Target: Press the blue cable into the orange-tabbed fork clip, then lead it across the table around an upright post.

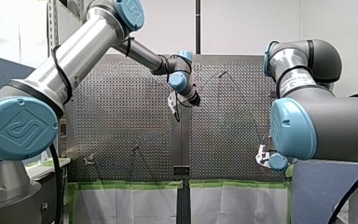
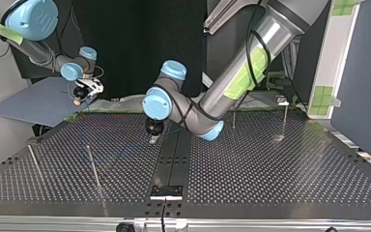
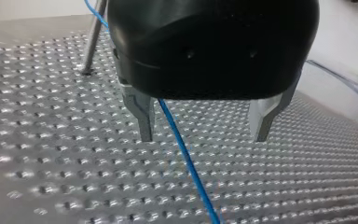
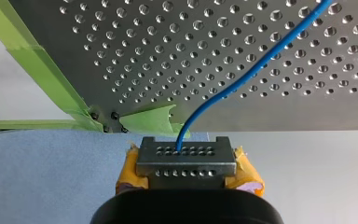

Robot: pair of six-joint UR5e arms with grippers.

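The blue cable (image 4: 242, 79) runs out over the perforated table (image 4: 121, 42) from my right gripper (image 4: 186, 161), which is shut on its end between yellow pads, just off the table's corner. My left gripper (image 3: 204, 137) hovers low over the plate near the middle of the table, its metal fingers (image 3: 144, 121) open. The cable (image 3: 186, 158) passes between those fingers, close to one and untouched. In the top view my left gripper (image 2: 152, 139) is central and my right gripper (image 2: 78, 100) is at the back left. No orange-tabbed clip can be made out.
Thin upright posts stand on the table: two at the top view's front left (image 2: 94, 166) (image 2: 34, 162) and two at its back right (image 2: 233, 118) (image 2: 285, 121). One of them rises behind my left gripper. Green tape (image 4: 42, 70) edges the table, beside a blue mat (image 2: 34, 101).
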